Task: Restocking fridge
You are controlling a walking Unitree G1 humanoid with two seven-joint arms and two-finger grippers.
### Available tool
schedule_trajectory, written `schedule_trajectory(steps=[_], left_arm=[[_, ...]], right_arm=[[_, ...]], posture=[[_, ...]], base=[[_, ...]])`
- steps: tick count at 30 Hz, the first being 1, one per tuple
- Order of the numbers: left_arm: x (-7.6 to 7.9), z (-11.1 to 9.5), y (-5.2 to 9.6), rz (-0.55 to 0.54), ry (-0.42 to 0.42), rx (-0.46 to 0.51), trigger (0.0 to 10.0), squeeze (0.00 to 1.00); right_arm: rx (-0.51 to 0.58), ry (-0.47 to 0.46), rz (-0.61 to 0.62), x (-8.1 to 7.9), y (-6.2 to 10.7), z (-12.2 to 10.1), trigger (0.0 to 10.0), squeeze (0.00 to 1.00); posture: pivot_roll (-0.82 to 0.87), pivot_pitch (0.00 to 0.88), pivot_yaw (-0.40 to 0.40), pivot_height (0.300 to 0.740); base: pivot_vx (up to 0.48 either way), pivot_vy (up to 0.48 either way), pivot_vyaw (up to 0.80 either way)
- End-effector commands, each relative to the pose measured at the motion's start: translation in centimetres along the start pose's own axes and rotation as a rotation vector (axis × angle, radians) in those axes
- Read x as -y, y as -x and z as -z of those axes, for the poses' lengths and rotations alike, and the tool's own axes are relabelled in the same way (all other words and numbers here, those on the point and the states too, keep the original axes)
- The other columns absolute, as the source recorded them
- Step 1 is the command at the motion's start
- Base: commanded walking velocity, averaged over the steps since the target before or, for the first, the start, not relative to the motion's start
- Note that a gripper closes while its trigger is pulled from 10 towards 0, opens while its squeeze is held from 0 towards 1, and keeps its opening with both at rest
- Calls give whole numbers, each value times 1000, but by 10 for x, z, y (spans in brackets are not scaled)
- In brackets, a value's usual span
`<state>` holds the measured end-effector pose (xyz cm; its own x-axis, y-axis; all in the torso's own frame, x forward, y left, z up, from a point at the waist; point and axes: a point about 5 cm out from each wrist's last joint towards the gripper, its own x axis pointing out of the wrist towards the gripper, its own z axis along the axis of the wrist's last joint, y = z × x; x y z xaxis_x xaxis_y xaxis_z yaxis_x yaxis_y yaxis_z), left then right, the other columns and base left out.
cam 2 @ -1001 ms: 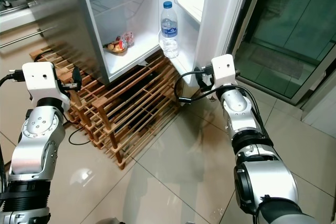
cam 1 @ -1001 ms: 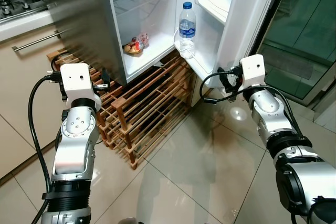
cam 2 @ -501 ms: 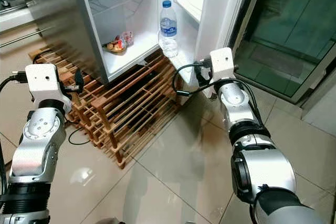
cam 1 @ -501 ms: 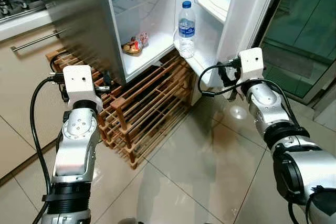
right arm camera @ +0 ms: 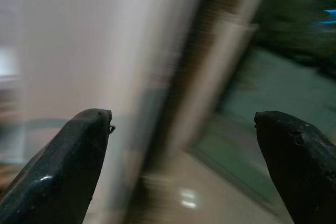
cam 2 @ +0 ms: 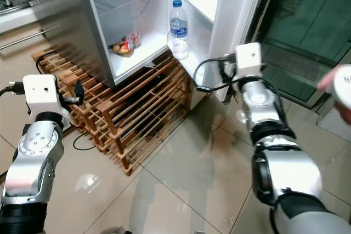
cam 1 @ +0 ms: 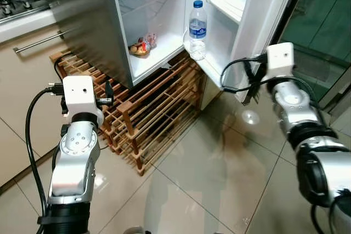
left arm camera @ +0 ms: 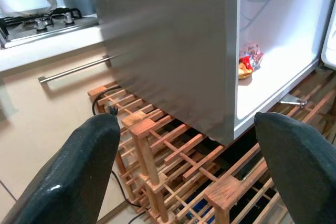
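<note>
The fridge (cam 1: 88, 20) stands open. A clear water bottle (cam 1: 197, 28) with a blue cap stands upright in the lowest shelf of the fridge door (cam 1: 263, 15). A small pile of snack packets (cam 1: 141, 46) lies on the fridge's bottom shelf. My left gripper (left arm camera: 184, 119) is open and empty, held in front of the fridge's steel side, above the wooden rack (cam 1: 148, 119). My right gripper (right arm camera: 184, 116) is open and empty too, held by the outer edge of the fridge door; its wrist view is blurred.
The wooden bottle rack lies on the tiled floor under and in front of the fridge. A cabinet with a bar handle (cam 1: 38, 42) and a gas hob (cam 1: 16, 1) are on the left. A glass door (cam 1: 323, 31) is on the right. A person's hand (cam 2: 339, 89) holds something white at the right edge.
My right arm has moved a little to the right, still by the outer edge of the fridge door. My left arm has dropped slightly. A person's hand has come in at the right edge.
</note>
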<state>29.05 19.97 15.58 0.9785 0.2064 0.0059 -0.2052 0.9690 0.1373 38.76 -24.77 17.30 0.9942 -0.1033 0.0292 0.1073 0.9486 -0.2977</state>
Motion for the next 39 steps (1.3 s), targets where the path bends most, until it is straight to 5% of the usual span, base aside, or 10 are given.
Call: schedule_trajectory(steps=[1, 8, 10, 12, 16, 20, 22, 23, 26, 39], left_arm=[[-1, -6, 0, 8, -16, 12, 10000, 0], [2, -10, -1, 24, -14, 16, 10000, 0], [2, -9, -1, 27, -12, 15, 10000, 0], [4, -8, 0, 47, -8, 9, 10000, 0], [5, 2, 3, 93, -44, -24, 10000, 0], [0, 5, 2, 89, -54, -33, 10000, 0], [-1, 5, 1, 81, -52, -34, 10000, 0], [-1, 5, 1, 81, -52, -34, 10000, 0], [7, 2, -5, 82, -27, -21, 10000, 0], [13, -9, -7, 106, 15, 55, 10000, 0]], right_arm=[[-78, 48, 124, 29, 8, 16, 10000, 0], [-101, 210, 432, 111, 36, 25, 10000, 0], [-89, 193, 431, 111, 37, 25, 10000, 0], [-16, 114, 354, 99, 35, 25, 10000, 0], [54, -109, 273, 36, 41, 38, 10000, 0], [-189, -293, 428, -11, 75, 62, 10000, 0], [-297, -313, 462, -18, 56, 93, 10000, 0], [-297, -313, 462, -18, 56, 93, 10000, 0], [-251, -343, 272, -65, 84, 76, 10000, 0], [-7, -211, 168, -67, 80, 30, 10000, 0]], posture=[[72, 13, 32, 740], [64, 14, 33, 740], [62, 12, 33, 740], [57, 9, 28, 740], [33, 0, 20, 740], [16, 0, 8, 740], [17, 0, 4, 740], [17, 0, 4, 740], [17, 0, 6, 740], [48, 0, -11, 740]], base=[[0, 0, 0], [0, 0, 0], [0, 0, 0], [0, 0, 0], [0, 0, 0], [0, 0, 0], [0, 0, 0], [0, 0, 0], [0, 0, 0], [0, 0, 0]])
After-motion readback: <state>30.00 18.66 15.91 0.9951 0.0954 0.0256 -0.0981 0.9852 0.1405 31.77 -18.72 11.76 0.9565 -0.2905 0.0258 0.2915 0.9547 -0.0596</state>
